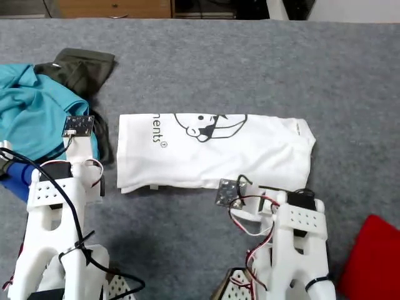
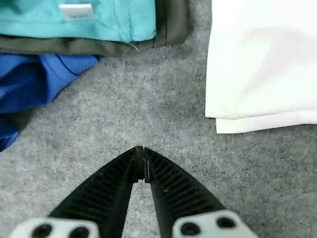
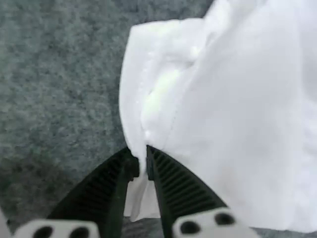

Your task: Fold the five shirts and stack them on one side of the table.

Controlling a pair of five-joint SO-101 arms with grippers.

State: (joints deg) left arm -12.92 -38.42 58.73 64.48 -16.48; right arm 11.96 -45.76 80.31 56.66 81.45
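Observation:
A white shirt (image 1: pixel 212 150) with a black print lies partly folded across the middle of the grey table. My right arm (image 1: pixel 300 219) stands at its near edge, and my right gripper (image 3: pixel 141 154) is shut on a fold of the white shirt (image 3: pixel 233 114) at that edge. My left gripper (image 2: pixel 140 154) is shut with nothing in it, low over bare table beside the white shirt's near left corner (image 2: pixel 257 74). At the far left, a teal shirt (image 1: pixel 31 119) lies over a dark olive shirt (image 1: pixel 78 69) and a blue shirt (image 1: pixel 15 178).
A red cloth (image 1: pixel 375 256) lies at the table's near right corner. My left arm (image 1: pixel 62 200) stands between the shirt pile and the white shirt. Grey table (image 1: pixel 250 69) shows behind the white shirt, with wooden furniture (image 1: pixel 112 7) beyond the far edge.

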